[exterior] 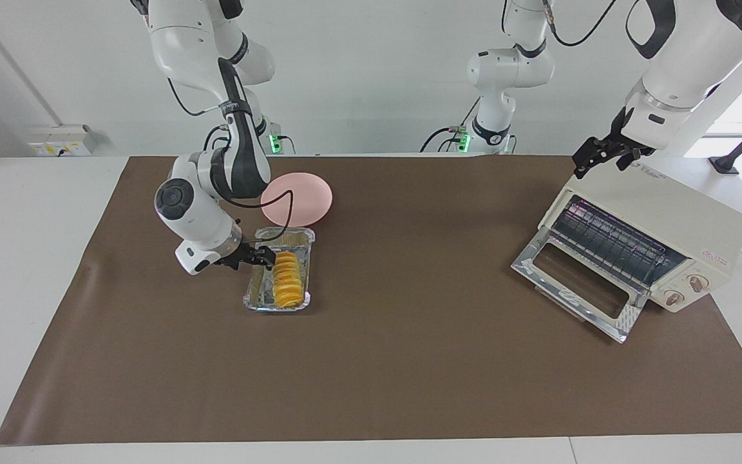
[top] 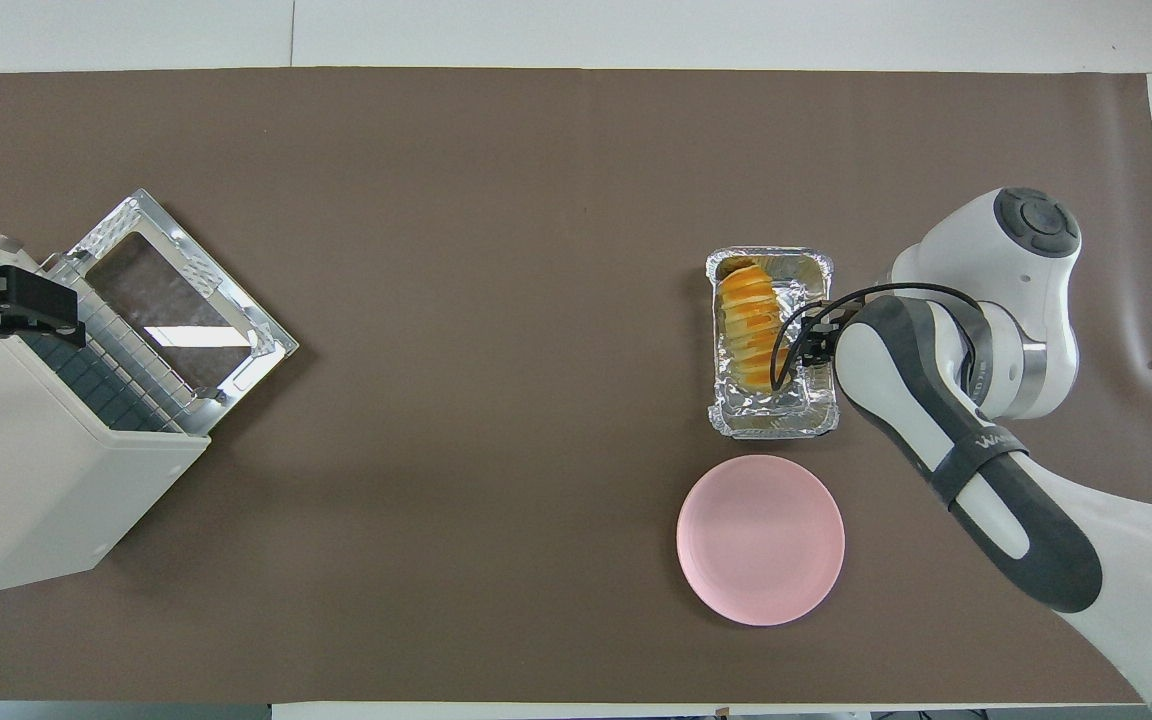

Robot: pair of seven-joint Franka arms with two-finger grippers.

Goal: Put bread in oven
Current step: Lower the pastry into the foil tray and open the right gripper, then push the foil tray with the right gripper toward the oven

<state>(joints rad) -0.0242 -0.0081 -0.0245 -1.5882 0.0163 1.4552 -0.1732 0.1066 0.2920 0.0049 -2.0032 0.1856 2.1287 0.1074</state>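
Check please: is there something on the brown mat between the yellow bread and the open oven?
Nothing visible: bare mat lies between the ridged golden-yellow bread loaf in its silver foil tray and the cream-white toaster oven, whose glass door is down.

Ridged golden bread in foil tray; cream oven door-down.

Crinkled shiny foil tray holds the ridged, glazed bread; beside it the pink plate looks smooth and matt, the brown mat dull, the oven glossy cream with a glass door.
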